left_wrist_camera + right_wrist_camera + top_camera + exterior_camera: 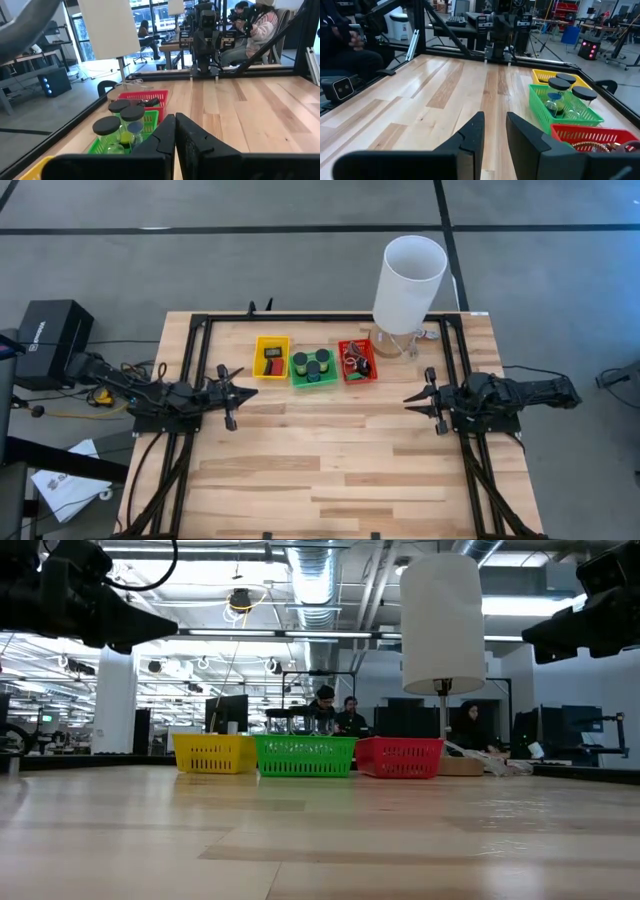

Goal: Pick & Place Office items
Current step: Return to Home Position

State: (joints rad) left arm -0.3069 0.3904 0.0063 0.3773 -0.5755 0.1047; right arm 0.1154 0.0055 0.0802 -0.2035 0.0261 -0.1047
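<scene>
Left hand (236, 392) is seen held above the wooden surface (330, 465) at its left side, fingers pressed shut on nothing, while the right hand (418, 400) is held opposite at the right side, a narrow gap left between its fingers and nothing gripped. Office items (323, 360) are shown sorted into three baskets lined up in a row at the far middle of the surface, well apart from both hands. A black rectangle (272, 352) and a red rectangle (273, 367) are laid in the yellow basket (258, 360). Dark-lidded jars (300, 362) are stood upright in the green basket (313, 384). A tangle of thin rings and straps (355, 360), too small to be told apart, is gathered in the red basket (360, 378). A tall white lamp (410, 275) is stood just beside the red basket, on its right. People (335, 712) are seen seated at desks in the room beyond.
</scene>
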